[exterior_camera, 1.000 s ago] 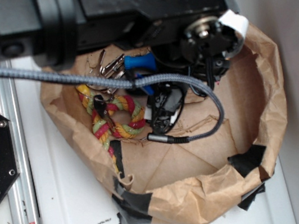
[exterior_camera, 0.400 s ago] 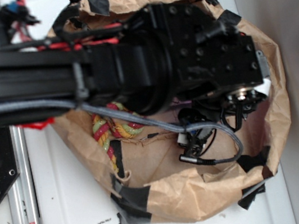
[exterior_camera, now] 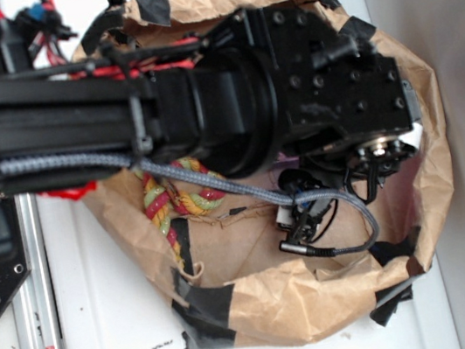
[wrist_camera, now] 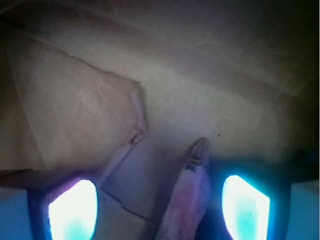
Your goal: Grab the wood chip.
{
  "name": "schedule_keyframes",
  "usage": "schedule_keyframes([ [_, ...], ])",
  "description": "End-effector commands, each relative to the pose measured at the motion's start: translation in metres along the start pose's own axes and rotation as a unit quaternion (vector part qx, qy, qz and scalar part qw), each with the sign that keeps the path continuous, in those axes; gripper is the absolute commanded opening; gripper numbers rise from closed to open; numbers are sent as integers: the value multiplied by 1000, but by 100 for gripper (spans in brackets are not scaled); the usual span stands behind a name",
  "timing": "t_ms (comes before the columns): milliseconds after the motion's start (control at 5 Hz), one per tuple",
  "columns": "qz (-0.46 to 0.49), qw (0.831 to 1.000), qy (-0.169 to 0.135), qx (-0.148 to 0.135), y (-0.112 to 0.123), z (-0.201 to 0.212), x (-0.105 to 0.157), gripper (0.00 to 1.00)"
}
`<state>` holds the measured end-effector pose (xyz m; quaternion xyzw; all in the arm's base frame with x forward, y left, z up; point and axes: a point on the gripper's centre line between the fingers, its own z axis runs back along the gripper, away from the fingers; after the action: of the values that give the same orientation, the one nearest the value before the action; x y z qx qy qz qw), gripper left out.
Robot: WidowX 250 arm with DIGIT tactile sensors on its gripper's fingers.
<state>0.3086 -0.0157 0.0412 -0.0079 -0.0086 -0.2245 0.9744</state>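
Wood chip (wrist_camera: 189, 195) lies on the brown paper floor of the bag, seen only in the wrist view: an elongated sliver with a pointed far end, running from the bottom edge of that view up between the two glowing fingers (wrist_camera: 72, 210), nearer the right one. The claw (wrist_camera: 159, 207) is spread, with a finger on either side of the chip and neither touching it. In my judgement that placement is deliberate, straddling the chip so a closing pinch would catch it across its narrow width. A raised paper fold (wrist_camera: 135, 112) sits to the left of the chip, apart from it.

The exterior view does not show the chip; the black arm (exterior_camera: 289, 86) covers the middle of the paper bag (exterior_camera: 271, 306). It does show what the wrist view lacks: the coloured rope (exterior_camera: 178, 196) at the bag's left, the grey cable (exterior_camera: 216, 181) looping across, the taped rim, and the white bench (exterior_camera: 108, 336) beneath.
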Motion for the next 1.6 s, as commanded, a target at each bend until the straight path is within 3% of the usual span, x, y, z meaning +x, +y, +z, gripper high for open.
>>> schedule_keyframes([
  [0,5,998,-48,29,-7,-4,-10,100],
  [200,-21,998,-52,0,-14,-2,-17,100],
  [400,-31,999,-43,-1,-21,-1,-20,0],
  [1000,-12,999,-4,32,-21,-4,-10,0],
  [1200,27,999,-17,21,-28,46,8,0],
  [1400,130,991,-27,4,-44,97,20,0],
])
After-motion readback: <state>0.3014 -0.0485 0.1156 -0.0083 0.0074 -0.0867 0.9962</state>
